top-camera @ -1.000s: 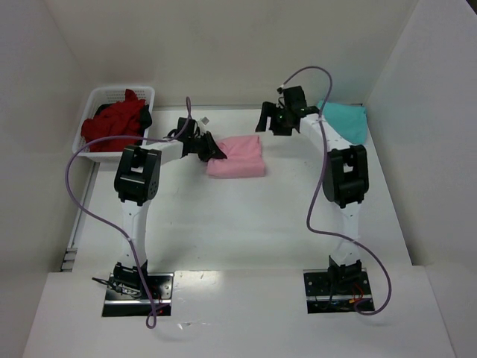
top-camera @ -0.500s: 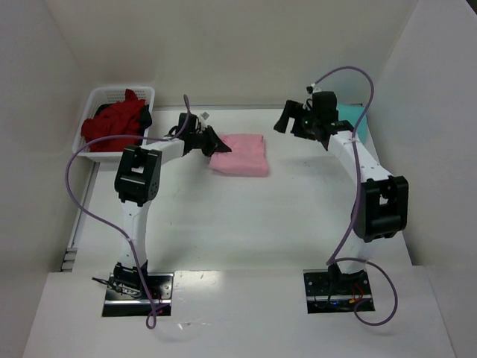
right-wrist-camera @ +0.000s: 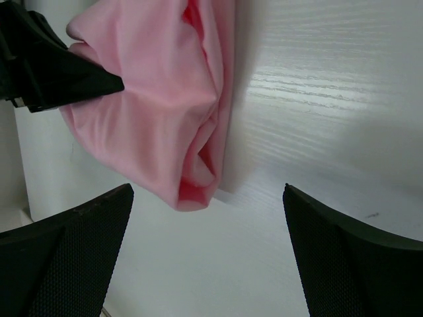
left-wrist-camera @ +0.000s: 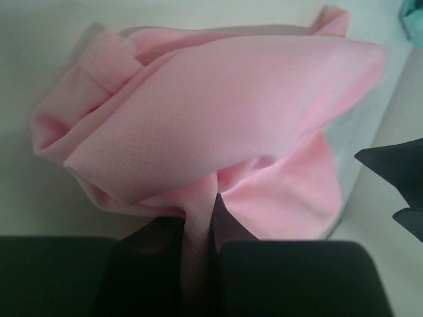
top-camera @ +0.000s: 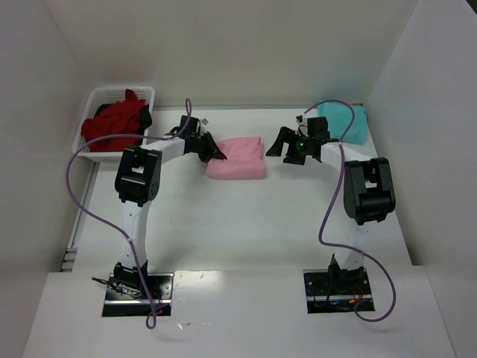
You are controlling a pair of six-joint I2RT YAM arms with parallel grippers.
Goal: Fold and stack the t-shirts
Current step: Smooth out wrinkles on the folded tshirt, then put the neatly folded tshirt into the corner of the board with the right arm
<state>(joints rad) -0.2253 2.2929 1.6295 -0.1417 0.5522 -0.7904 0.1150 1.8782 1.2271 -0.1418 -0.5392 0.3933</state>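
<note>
Pinching light pink t-shirt (left-wrist-camera: 225,112) — soft, fine-knit, loosely folded pad: left gripper (left-wrist-camera: 198,238), jaws clamped on its near fold; right gripper (right-wrist-camera: 208,251) — jaws apart, rounded fabric edge just ahead.

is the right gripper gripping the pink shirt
No, the right gripper is wide open in its wrist view and touches none of the pink shirt.

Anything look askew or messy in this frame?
The pink t-shirt is folded but lumpy and uneven, one edge pinched in the left pincer. The dark red shirts sit heaped unfolded in the basket, poking above its rim.
</note>
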